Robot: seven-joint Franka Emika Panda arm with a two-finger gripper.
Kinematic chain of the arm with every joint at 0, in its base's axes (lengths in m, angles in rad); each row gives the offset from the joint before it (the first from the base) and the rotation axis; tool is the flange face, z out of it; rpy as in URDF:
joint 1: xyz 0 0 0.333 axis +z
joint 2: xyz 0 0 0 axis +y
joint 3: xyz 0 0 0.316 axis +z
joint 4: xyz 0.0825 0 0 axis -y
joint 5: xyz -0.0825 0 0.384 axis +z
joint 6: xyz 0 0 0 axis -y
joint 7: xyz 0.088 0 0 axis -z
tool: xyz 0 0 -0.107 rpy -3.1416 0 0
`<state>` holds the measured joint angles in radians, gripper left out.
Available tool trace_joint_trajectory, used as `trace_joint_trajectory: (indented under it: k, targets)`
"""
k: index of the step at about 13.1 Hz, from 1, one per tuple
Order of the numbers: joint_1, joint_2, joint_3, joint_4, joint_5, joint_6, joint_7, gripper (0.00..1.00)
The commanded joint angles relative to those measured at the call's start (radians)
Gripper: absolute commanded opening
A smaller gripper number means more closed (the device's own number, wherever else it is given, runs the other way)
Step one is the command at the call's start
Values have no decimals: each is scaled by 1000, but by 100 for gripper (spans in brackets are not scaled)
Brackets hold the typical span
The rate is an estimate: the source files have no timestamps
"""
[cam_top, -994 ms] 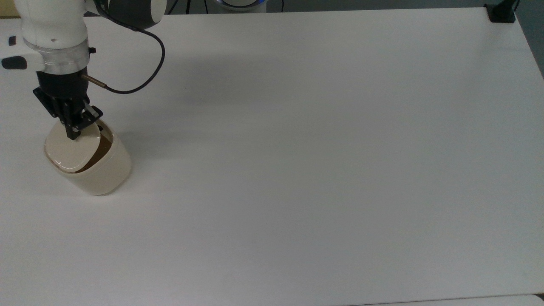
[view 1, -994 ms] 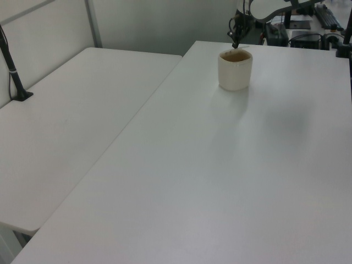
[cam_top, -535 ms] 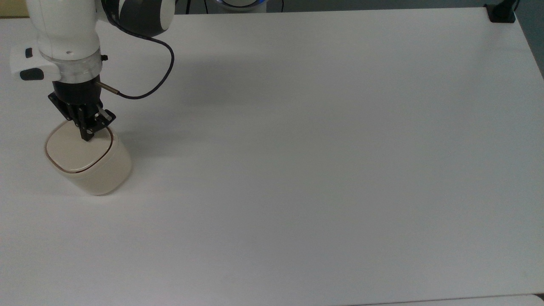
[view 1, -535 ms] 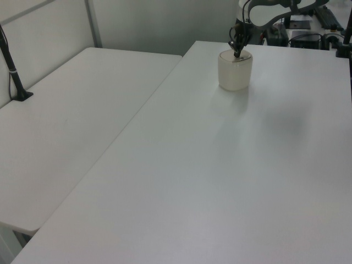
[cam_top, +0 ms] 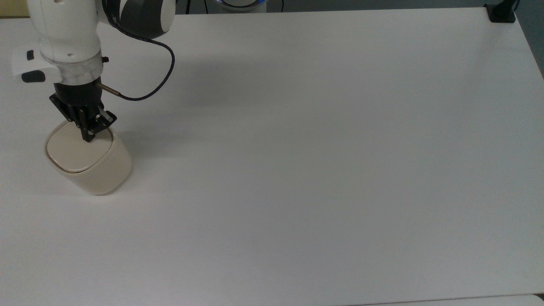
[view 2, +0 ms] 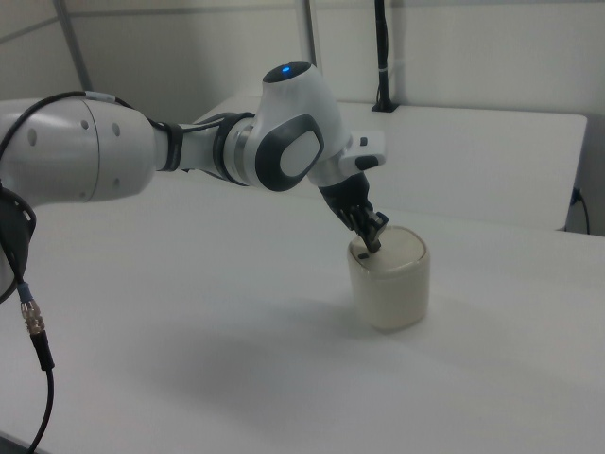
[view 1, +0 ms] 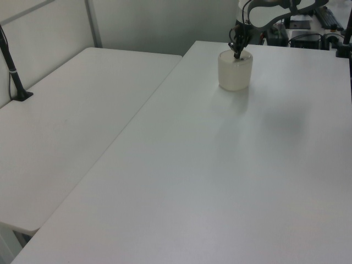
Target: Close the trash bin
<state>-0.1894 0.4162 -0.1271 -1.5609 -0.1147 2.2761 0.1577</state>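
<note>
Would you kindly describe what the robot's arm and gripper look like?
The arm has glossy white rounded shells with dark grey joint caps and a blue light on top. A silvery ring precedes the small black gripper. A thin black cable loops beside the wrist.

We see a cream/beige trash bin (cam_top: 91,163) w/ thin tan line round its lid, black gripper (cam_top: 89,135) on a white-and-dark-grey arm (view 2: 189,151), black cable (cam_top: 159,80) at 1 o'clock, plain white table (cam_top: 318,148).

The arm (view 2: 104,151) has glossy white shells with dark grey joint caps and a small blue light on top. A black cable (cam_top: 157,72) loops from a brass-coloured plug at the wrist's 3 o'clock side, above the black gripper (cam_top: 90,135).
</note>
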Motion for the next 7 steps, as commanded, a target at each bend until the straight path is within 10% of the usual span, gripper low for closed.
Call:
trace_joint_trajectory:
  k: [1,7]
  targets:
    - [1,7,0,-18,-11,-21,-14,0]
    - [152,-163,4,42,0,-335,-56,1]
